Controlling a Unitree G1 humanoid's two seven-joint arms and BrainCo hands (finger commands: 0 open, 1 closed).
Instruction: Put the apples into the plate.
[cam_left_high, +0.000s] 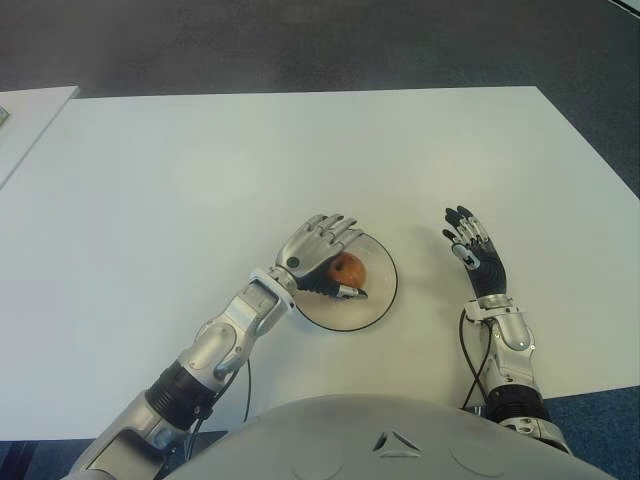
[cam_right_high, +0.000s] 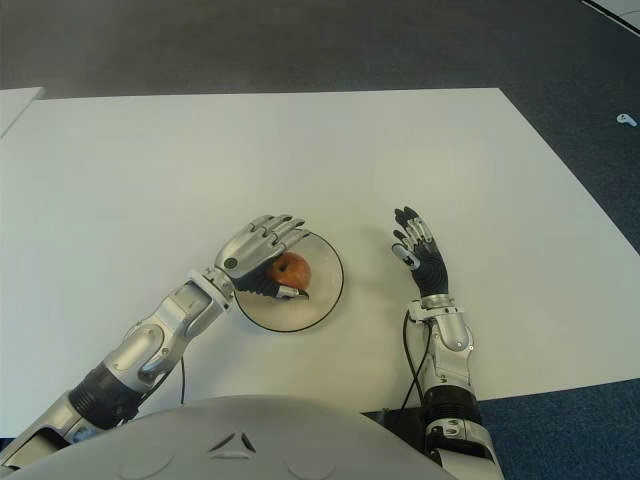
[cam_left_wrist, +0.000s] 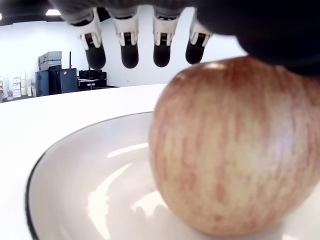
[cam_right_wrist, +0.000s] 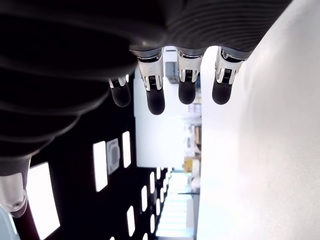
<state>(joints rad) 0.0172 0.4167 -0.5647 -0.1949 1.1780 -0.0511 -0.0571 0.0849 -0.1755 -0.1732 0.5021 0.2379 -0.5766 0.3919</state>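
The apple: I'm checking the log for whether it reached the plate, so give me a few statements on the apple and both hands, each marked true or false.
1. The apple sits inside the plate. True.
2. The right hand is over the plate. False: it shows to the right of the plate, apart from it, with fingers spread and holding nothing.
3. The left hand is at the apple, over the plate's left part. True.
4. A second apple lies on the table. False: only one apple is in view.
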